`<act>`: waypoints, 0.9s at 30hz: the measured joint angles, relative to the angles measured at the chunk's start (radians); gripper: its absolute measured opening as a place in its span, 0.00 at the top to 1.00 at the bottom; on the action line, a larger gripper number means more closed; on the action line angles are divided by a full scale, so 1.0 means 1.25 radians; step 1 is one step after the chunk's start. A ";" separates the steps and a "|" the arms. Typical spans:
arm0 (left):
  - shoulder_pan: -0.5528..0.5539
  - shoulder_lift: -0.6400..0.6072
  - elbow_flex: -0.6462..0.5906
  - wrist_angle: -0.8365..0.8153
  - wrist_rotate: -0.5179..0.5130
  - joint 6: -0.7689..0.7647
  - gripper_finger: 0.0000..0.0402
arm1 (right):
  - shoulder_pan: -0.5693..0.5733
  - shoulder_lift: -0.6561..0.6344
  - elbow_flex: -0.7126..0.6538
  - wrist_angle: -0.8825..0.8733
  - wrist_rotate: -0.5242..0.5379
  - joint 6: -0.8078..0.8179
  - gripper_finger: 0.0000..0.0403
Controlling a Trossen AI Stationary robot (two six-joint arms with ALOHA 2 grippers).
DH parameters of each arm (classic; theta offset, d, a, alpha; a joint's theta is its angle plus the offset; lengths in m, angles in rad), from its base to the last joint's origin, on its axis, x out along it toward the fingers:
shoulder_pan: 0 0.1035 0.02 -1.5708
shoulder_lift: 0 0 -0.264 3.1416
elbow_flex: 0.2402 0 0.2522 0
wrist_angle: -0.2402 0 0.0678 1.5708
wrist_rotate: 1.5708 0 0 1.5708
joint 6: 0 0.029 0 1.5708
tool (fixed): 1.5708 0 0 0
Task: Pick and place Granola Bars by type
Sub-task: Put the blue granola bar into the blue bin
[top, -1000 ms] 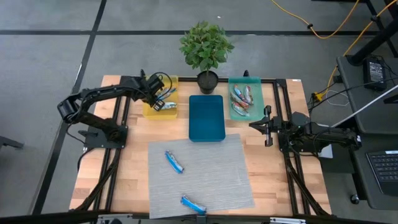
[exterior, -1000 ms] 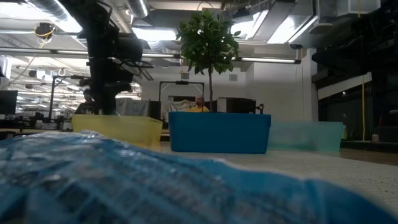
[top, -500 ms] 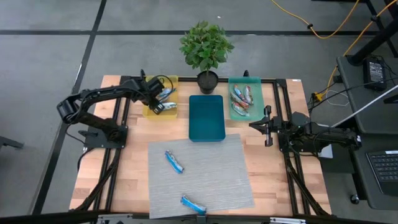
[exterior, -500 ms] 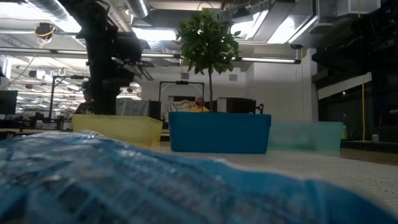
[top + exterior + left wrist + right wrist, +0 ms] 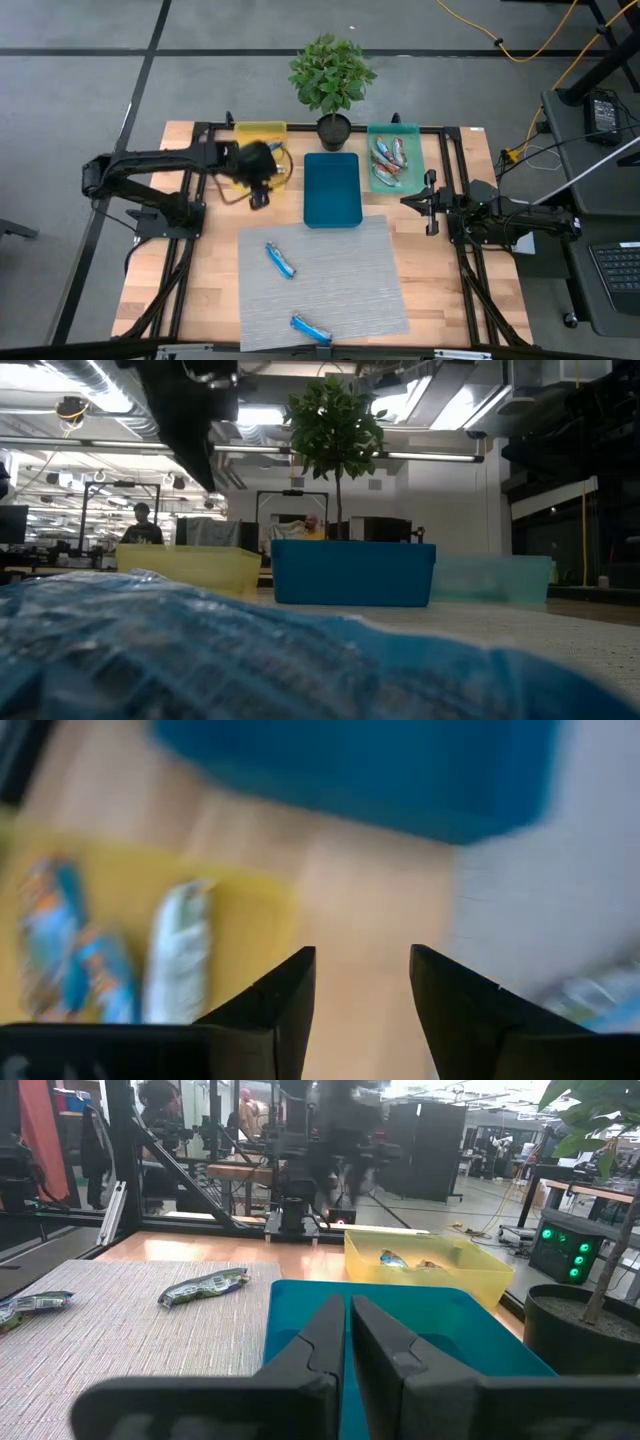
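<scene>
Left gripper (image 5: 258, 187) hovers over the near edge of the yellow tray (image 5: 259, 133), fingers (image 5: 268, 1010) spread apart and empty; the tray holds granola bars (image 5: 178, 963). On the grey mat (image 5: 350, 290) lie two blue-wrapped bars (image 5: 280, 260) (image 5: 311, 327), well apart. The blue tray (image 5: 331, 188) stands centre. The teal tray (image 5: 410, 135) holds red-orange bars (image 5: 388, 160). Right gripper (image 5: 427, 203) waits at the table's right side, fingers pressed together, holding nothing.
</scene>
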 joint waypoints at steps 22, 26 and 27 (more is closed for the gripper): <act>-0.507 0.037 0.001 0.189 -0.106 -0.192 0.64 | 0.000 0.000 0.000 0.000 0.000 0.000 0.94; -0.546 0.084 0.002 0.236 -0.131 -0.155 0.63 | 0.000 0.000 0.000 0.000 0.000 0.000 0.94; -0.552 0.098 0.002 0.245 -0.137 -0.149 0.63 | 0.000 0.000 0.000 0.000 0.000 0.000 0.94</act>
